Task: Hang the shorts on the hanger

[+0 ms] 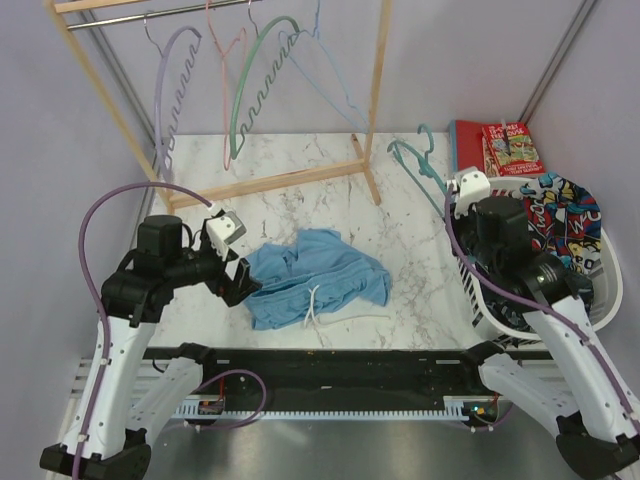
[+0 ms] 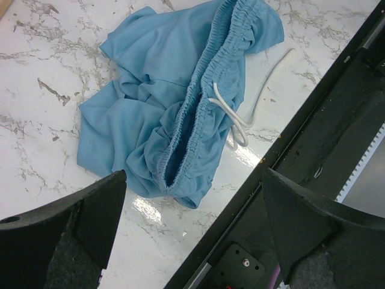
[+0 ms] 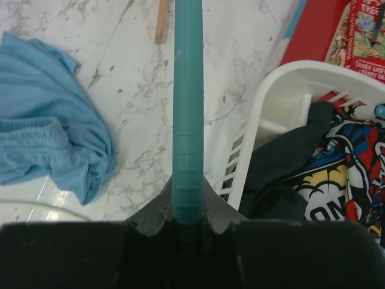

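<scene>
The light blue shorts (image 1: 315, 275) lie crumpled on the marble table, waistband and white drawstring (image 1: 330, 312) toward the near edge. My left gripper (image 1: 238, 283) is open and empty at their left edge. In the left wrist view the shorts (image 2: 174, 108) and the cord (image 2: 240, 117) lie just beyond my left gripper (image 2: 194, 186). My right gripper (image 1: 452, 208) is shut on the teal hanger (image 1: 418, 160), held above the table right of the shorts. In the right wrist view the hanger's arm (image 3: 187, 108) runs straight out of my right gripper (image 3: 188, 208); the shorts (image 3: 48, 138) lie at left.
A wooden rack (image 1: 375, 100) at the back holds a green wavy hanger (image 1: 255, 90), a lilac one (image 1: 175, 90) and a pale blue one (image 1: 330, 90). A white basket (image 1: 478, 300) with dark cartoon-print clothes (image 3: 337, 174) stands at right, red books (image 1: 505, 148) behind it.
</scene>
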Motion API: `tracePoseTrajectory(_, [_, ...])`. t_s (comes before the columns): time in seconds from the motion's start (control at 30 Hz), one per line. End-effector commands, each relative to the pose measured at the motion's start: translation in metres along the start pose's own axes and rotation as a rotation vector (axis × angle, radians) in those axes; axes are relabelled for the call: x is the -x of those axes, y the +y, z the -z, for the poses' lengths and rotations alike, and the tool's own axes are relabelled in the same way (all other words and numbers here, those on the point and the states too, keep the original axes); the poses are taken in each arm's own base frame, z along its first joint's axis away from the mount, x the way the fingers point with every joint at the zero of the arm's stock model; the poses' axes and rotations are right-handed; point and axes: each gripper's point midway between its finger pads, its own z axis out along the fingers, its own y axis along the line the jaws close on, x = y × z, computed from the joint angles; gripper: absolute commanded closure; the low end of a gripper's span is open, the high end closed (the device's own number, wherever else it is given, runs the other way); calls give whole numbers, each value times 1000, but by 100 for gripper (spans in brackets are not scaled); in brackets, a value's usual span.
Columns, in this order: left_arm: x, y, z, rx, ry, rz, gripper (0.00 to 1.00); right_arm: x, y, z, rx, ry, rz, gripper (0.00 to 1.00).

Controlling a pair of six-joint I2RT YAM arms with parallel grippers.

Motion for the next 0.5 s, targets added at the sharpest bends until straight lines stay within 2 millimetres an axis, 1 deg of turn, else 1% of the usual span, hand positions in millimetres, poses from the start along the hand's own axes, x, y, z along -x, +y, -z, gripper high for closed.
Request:
tracePoseTrajectory(0.0, [5,4,1,25,-37,-28,0,-36,24,27,167,65,35,100])
tracePoseTrajectory(0.03, [6,4,1,26,-39,-31,0,-40,30,31,213,70,58,100])
tracePoseTrajectory(0.07, [5,3,1,25,-42,-44,0,-34,48,41,328,30,79,100])
tracePoseTrajectory(0.1, [3,1,1,15,-43,-55,0,-32,55,46,388,3,135,100])
tracePoseTrajectory(0.13, [3,-2,3,2,-58,-90,0,-31,59,50,419,-11,152,100])
tracePoseTrajectory(0.17, [3,-4,4,-1,-67,-104,0,-29,70,54,491,-21,164,100])
tracePoseTrajectory(0.2, [4,-7,6,-6,-78,-118,0,-26,76,59,547,-34,213,100])
tracePoseTrajectory(0.23, [7,-12,10,-13,-106,-138,0,-35,84,65,613,5,234,100])
tracePoseTrajectory(0.27, [8,-13,11,-13,-120,-154,0,-39,95,66,699,37,262,100])
tracePoseTrajectory(0.3, [10,-16,14,-14,-136,-166,0,-36,110,79,823,27,280,100])
tracePoseTrajectory(0.33, [13,-19,16,-20,-155,-188,0,-46,116,87,902,47,352,100])
tracePoseTrajectory(0.37, [15,-23,20,-23,-177,-219,0,-50,120,85,945,74,366,100])
tracePoseTrajectory(0.4, [17,-27,22,-43,-195,-266,0,-46,123,89,992,49,402,100])
tracePoseTrajectory(0.47, [16,-33,23,-63,-217,-313,0,-44,128,87,1045,50,425,100])
